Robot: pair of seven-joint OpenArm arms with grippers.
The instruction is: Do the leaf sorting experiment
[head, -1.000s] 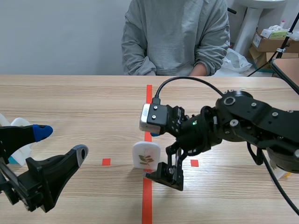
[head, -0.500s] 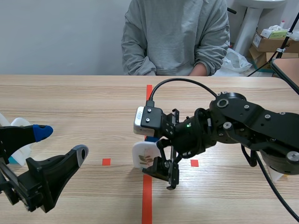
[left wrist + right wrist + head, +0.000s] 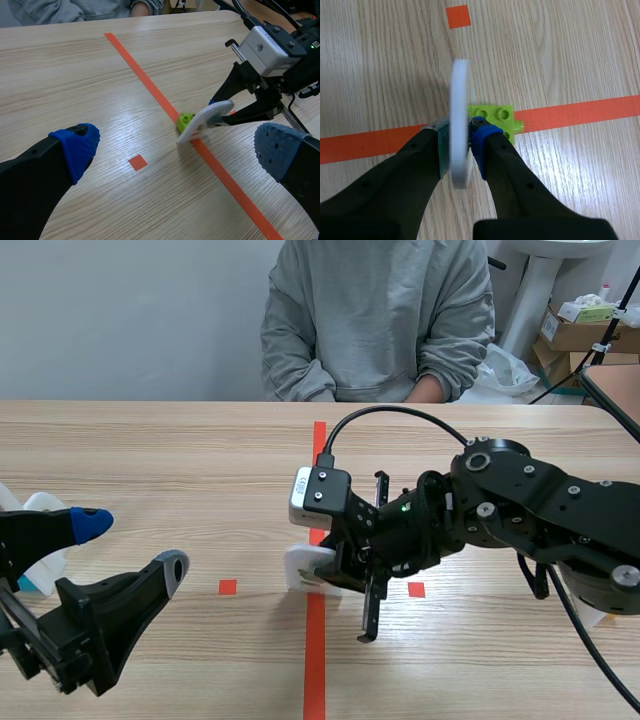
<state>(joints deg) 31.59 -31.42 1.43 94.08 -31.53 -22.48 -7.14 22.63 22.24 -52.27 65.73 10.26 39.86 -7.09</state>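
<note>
Right claw (image 3: 459, 142) is pinched on the white leaf card (image 3: 460, 100), which is tilted over, with the green brick (image 3: 495, 117) just past its tips. The grip looks thin, so the card could twist out or topple. Left claw (image 3: 175, 147) is gaping, empty.

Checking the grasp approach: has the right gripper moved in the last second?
Barely. The right gripper has hardly shifted in the scene view, still by the orange-red tape line, its fingers now clamping the white leaf card.

Wooden table (image 3: 150, 450), pale grey wall (image 3: 130, 310)
</note>
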